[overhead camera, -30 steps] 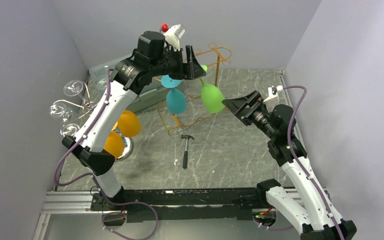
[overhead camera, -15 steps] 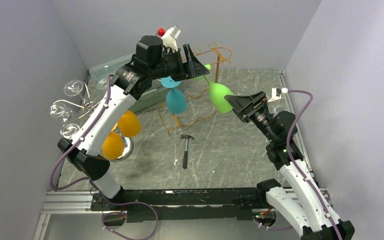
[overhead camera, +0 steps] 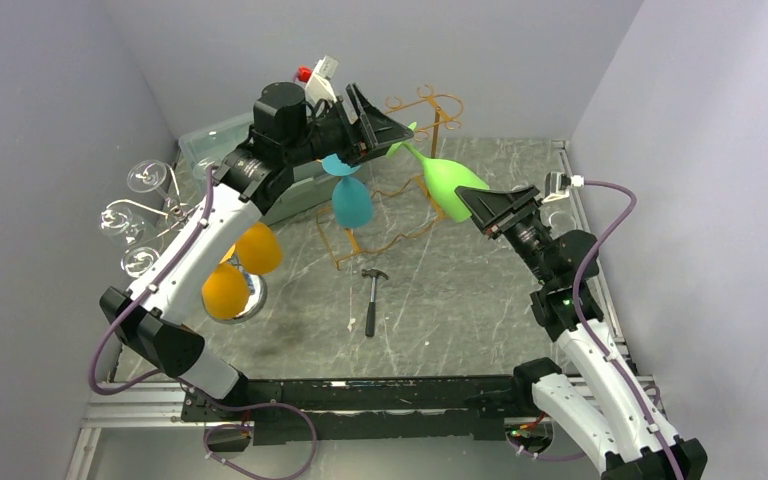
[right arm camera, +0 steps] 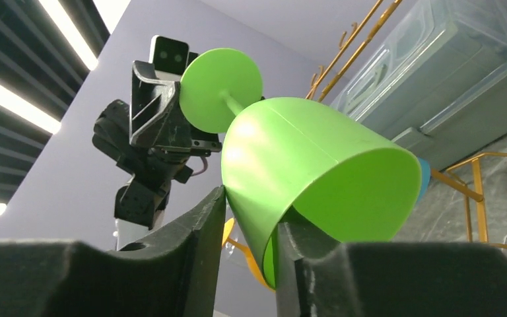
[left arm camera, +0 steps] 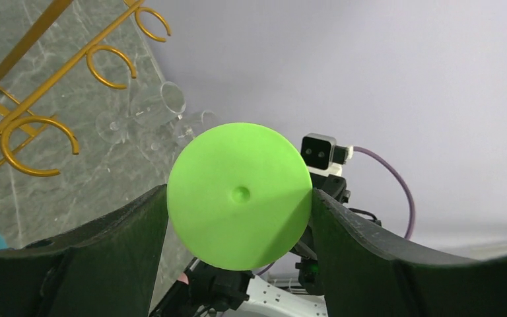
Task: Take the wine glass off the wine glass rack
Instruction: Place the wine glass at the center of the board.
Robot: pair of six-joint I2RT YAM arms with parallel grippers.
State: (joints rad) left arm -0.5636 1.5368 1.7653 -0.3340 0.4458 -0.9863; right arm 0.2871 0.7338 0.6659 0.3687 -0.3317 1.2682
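The green wine glass lies tilted in the air to the right of the gold wire rack, apart from it. My left gripper is shut on its round green foot, whose edge touches both fingers. My right gripper has come up to the bowl. One finger presses the bowl's outside and the other finger sits inside the rim, and the jaws are closing on the wall. A teal glass still hangs upside down on the rack.
Two orange glasses and some clear glasses hang at the left. A small hammer lies on the marble table. A clear plastic bin stands at the back left. Grey walls close in on both sides.
The left arm swung the green glass up and rightward, tilting its bowl toward the right arm. The right gripper rose to the bowl and began closing on its rim.
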